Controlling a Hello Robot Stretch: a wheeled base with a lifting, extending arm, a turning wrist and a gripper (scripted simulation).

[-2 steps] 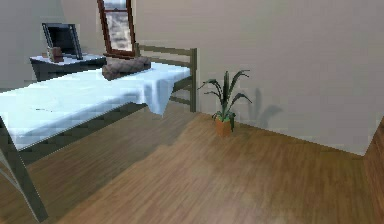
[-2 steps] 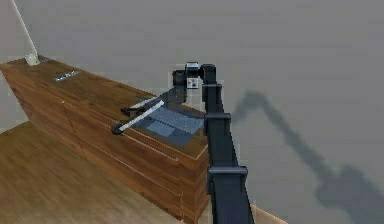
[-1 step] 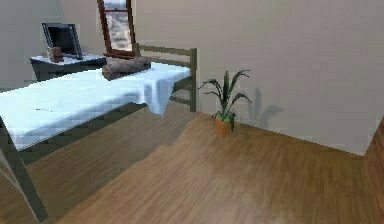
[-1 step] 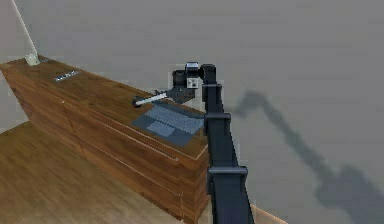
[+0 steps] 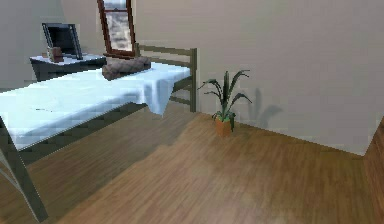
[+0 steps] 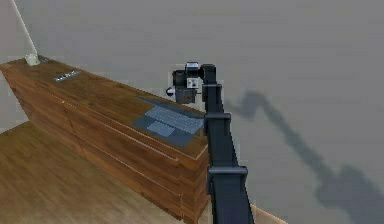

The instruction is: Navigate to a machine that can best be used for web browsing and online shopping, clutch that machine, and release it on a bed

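At the forward view's left a dark screen (image 5: 62,40) is seen behind the bed (image 5: 60,100) — it could be mistaken for the wanted machine, though the flat grey laptop (image 6: 170,121) is judged the likelier target. A brown bundle (image 5: 126,67) lies on the bed's far end, and a laptop released there could be left tilted or sliding; the bare white sheet nearer is judged safer. A potted plant (image 5: 226,100) by the wall could be clipped when the base is turned. In the arm side view the laptop lies flat on the wooden tabletop (image 6: 100,95), near its right end, with the hand (image 6: 183,84) just past its far edge at the end of the arm (image 6: 222,140). Nothing is held by the hand. Little is offered for gripping by so thin a thing — it could be pushed off the tabletop rather than lifted.
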